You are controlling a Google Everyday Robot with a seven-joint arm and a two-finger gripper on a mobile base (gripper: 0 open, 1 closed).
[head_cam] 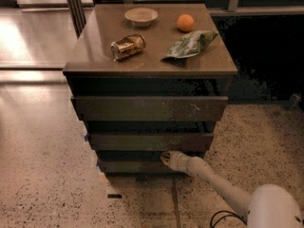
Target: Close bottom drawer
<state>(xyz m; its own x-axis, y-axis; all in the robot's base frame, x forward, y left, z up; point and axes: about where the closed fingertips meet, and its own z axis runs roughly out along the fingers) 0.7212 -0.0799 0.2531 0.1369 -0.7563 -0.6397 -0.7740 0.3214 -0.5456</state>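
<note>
The bottom drawer is the lowest and narrowest of three dark brown drawer fronts in the cabinet, just above the floor. Above it sit the middle drawer front and the widest top drawer front with pale scratch marks. My gripper is at the end of the white arm that comes in from the lower right. Its tip rests against the upper edge of the bottom drawer front, right of centre. The drawer's inside is hidden.
On the cabinet top lie a white bowl, an orange, a tipped can and a green snack bag. Speckled floor lies in front and at the sides. A dark railing stands behind.
</note>
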